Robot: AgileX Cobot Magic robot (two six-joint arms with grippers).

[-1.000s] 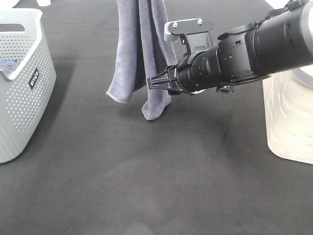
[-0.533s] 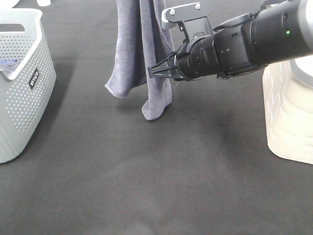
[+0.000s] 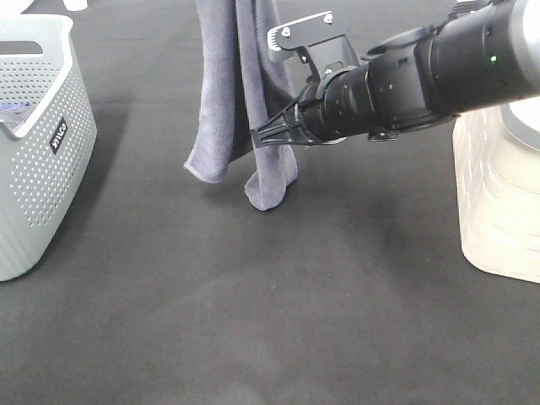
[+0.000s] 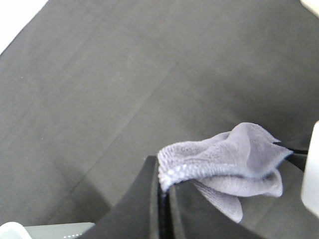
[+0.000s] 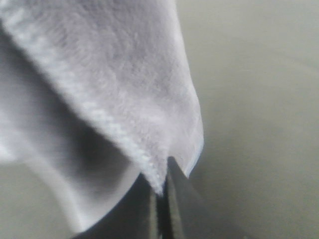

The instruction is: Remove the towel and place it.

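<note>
The grey-lavender towel (image 3: 226, 93) hangs in long folds from above the exterior high view's upper edge, its lower ends just above the black mat. In the left wrist view my left gripper (image 4: 163, 196) is shut on the towel (image 4: 224, 159), a hemmed corner pinched between its fingers. My right gripper (image 3: 258, 138) reaches in from the right and meets the towel's right-hand fold low down. The right wrist view shows the right gripper (image 5: 160, 194) with its jaws together and the towel's (image 5: 109, 84) edge pinched between the tips.
A grey perforated basket (image 3: 34, 152) stands at the left edge of the black mat. A cream ribbed basket (image 3: 498, 202) stands at the right edge, behind the right arm (image 3: 422, 80).
My right gripper has risen slightly, shifted left, and closed its jaws on the towel's hanging fold. The towel swayed a little; the left gripper's hold is unchanged.
</note>
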